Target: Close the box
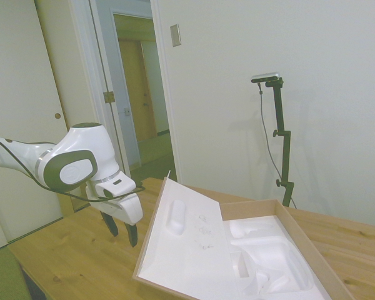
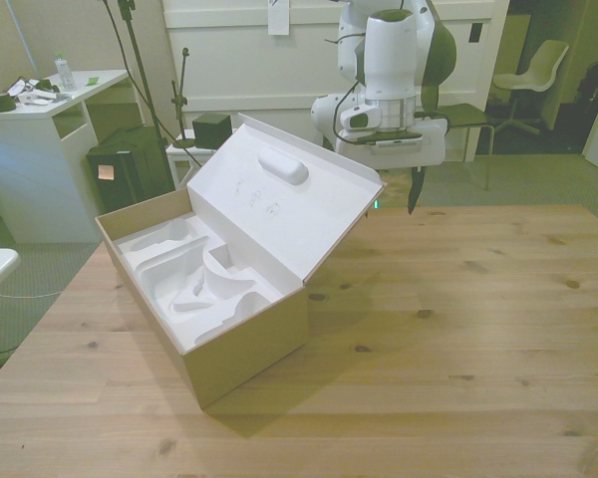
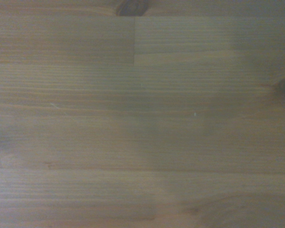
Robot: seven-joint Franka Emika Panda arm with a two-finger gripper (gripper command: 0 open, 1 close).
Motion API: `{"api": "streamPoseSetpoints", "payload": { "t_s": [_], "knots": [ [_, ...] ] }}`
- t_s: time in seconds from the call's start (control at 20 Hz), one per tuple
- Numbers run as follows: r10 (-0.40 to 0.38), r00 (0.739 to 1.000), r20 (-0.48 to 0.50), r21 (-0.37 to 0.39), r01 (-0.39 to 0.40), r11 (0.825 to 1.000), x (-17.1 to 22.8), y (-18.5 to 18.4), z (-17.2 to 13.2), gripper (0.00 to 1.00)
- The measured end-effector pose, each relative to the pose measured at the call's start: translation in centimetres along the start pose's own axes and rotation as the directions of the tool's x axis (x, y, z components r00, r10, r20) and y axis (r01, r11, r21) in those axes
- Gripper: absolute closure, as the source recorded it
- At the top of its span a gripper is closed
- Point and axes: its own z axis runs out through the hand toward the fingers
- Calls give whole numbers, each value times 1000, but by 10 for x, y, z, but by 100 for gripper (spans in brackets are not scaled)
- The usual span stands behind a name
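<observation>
While box (image 2: 241, 344) lies open, fingers (image 1: 114, 224) parted, empty, beside lid (image 1: 184, 234).

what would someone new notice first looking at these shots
The big cardboard box lies open on the wooden table, its lid propped up at a slant away from the white foam insert. Behind the lid's back, the white arm's gripper hangs just above the table, not touching the box, holding nothing.

A wooden table (image 2: 458, 299) carries an open cardboard box (image 2: 249, 349).
</observation>
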Motion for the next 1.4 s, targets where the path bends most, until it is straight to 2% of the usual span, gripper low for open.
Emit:
{"api": "streamPoseSetpoints", "payload": {
  "t_s": [0.25, 0.55, 0.9, 1.05, 1.1, 1.25, 1.4],
  "knots": [
    [26, 1000, 5, 6, -26, 1000, 3, 13, -1, 0],
    [106, 994, -36, 85, -102, 991, 22, 60, -43, 0],
    [253, 964, -80, 183, -236, 954, 90, 125, -114, 0],
    [317, 942, -106, 232, -287, 929, 119, 148, -146, 0],
    [349, 929, -120, 256, -311, 916, 129, 159, -158, 0],
    [466, 868, -172, 325, -397, 858, 158, 203, -188, 0],
    [560, 807, -191, 360, -473, 804, 185, 227, -200, 0]
  ]
}}
